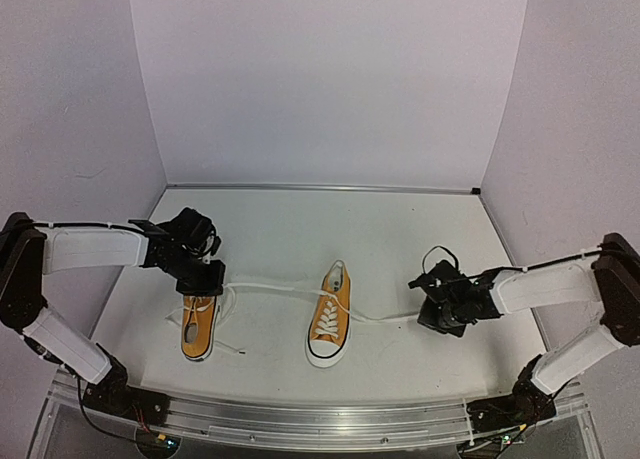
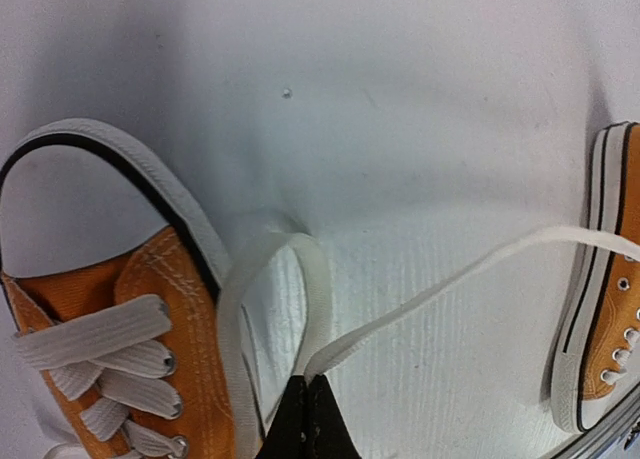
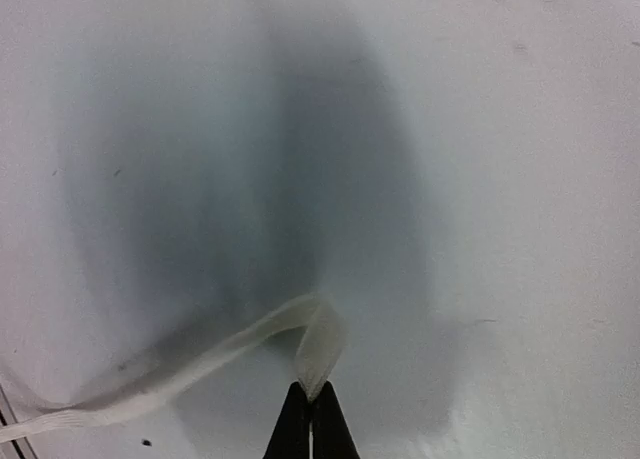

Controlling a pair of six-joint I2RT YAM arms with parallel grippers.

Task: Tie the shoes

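Low in the overhead frame, I see the left shoe (image 1: 198, 329) and the centre shoe (image 1: 330, 324), the latter with its toe toward the bottom edge. My left gripper (image 1: 208, 282) pinches the centre shoe's left lace (image 1: 270, 288). My right gripper (image 1: 430, 312) pinches its right lace (image 1: 385, 318), and both laces are stretched sideways.

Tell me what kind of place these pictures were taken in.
Probably a robotics lab work cell: plain white panels box in a white table, with the left arm and right arm bolted to a metal rail.

Probably a lab test booth: plain white walls (image 1: 330, 79) enclosing a white table (image 1: 400, 229).
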